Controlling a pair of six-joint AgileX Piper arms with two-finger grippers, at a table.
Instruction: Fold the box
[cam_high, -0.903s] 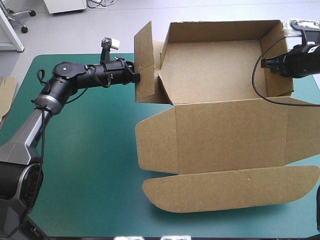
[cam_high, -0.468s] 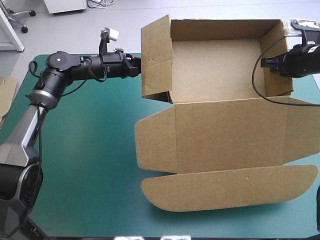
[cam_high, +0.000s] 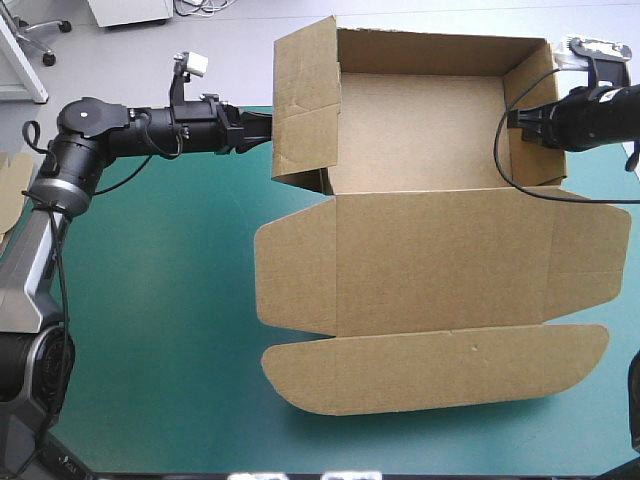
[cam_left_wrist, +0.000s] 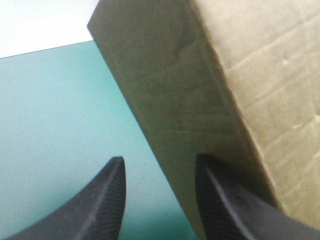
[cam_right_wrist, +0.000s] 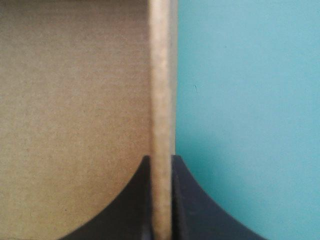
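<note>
Here we have the brown cardboard box (cam_high: 440, 250), a cut sheet half raised into a tray. It lies on the far part of the teal-green tabletop (cam_high: 170, 300), lid flat toward the near edge. Our right jaws are clamped on the right wall (cam_right_wrist: 161, 75), probably to steady it upright. Our left jaws stand apart, one black finger (cam_left_wrist: 220, 200) seemingly against the left wall (cam_high: 305, 100) from outside, likely letting go of it.

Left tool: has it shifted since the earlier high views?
Yes. The left tool has moved toward the far edge of the table, and the left wall of the box now stands more upright.
</note>
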